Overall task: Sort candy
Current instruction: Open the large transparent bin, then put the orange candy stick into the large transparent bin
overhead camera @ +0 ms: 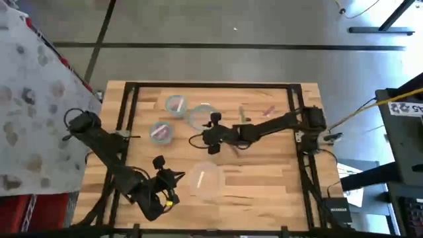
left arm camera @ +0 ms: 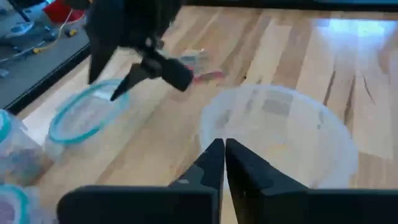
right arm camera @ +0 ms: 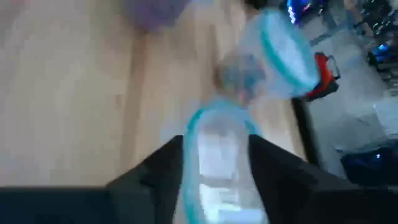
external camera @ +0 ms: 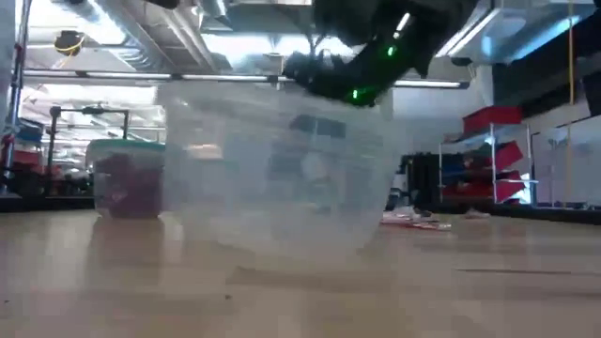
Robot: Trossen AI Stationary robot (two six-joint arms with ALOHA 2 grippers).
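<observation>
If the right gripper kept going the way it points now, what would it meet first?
Probably the teal-rimmed bowl right ahead of the right gripper, whose open fingers already flank its rim; a second teal-rimmed bowl lies farther along. Depth is unclear.

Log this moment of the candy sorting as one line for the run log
stage: sorting | right gripper: open beside teal-rimmed bowl | left gripper: shut, waiting by clear bowl | loose candy: on table
</observation>
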